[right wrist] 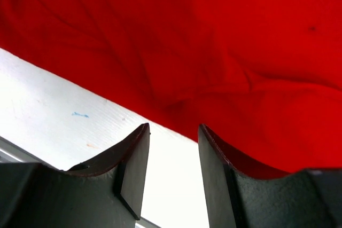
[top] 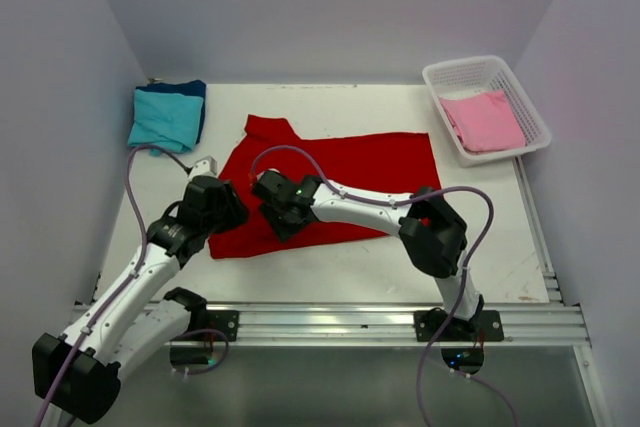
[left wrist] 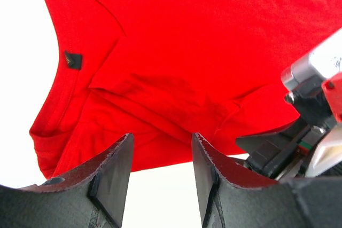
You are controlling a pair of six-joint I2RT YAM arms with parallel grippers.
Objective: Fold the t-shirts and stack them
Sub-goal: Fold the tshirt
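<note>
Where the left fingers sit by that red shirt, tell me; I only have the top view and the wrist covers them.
Observer: The left fingers are open, nothing between them; the edge of the red t-shirt lies just past their tips.
Operator: Now the right ones.
Observer: The right fingers are open too, bare table in the gap, cloth edge ahead.
Operator: Report the collar.
Observer: A small dark tag shows inside the neckline.

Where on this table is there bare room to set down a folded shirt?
Bare table lies between the red t-shirt, the basket and the near rail. A narrower far strip runs from the teal t-shirt to the basket. Crowded: the red t-shirt's near-left corner, where the left gripper and right gripper sit open.
</note>
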